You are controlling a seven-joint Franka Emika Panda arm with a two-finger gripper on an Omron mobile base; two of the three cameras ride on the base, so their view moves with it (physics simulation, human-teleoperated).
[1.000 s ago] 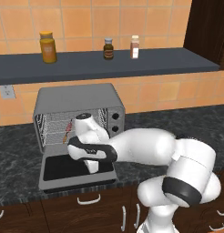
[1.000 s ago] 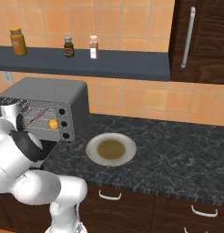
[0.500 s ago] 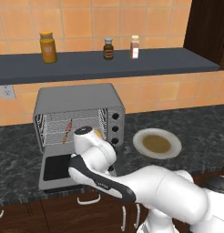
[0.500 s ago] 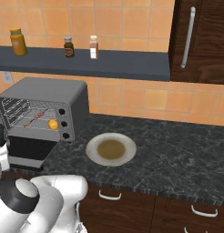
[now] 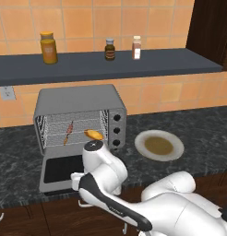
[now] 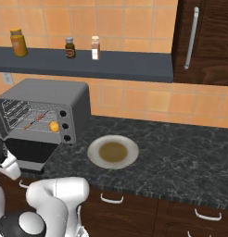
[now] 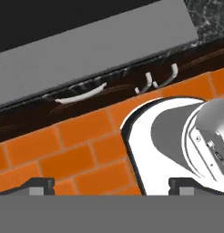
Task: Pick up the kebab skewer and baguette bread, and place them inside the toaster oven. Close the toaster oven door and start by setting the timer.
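Skewer and baguette both lie on a wire rack inside the oven, the skewer to the left and the baguette to the right, near the column of three black knobs. In the right base view the skewer and the golden loaf sit the same way behind the open front. The door hangs dropped down flat in front of the oven, its dark glass facing up. A plate with a brown centre rests on the dark counter to the oven's right, well apart from it.

The white arm folds low in front of the door, its wrist bent down above counter height. In the hand view the gripper points down at an orange brick floor, its two dark tips spread wide with nothing between them. Both foods are far from the fingers, up in the oven. Cabinet drawer handles run above the floor in that view.
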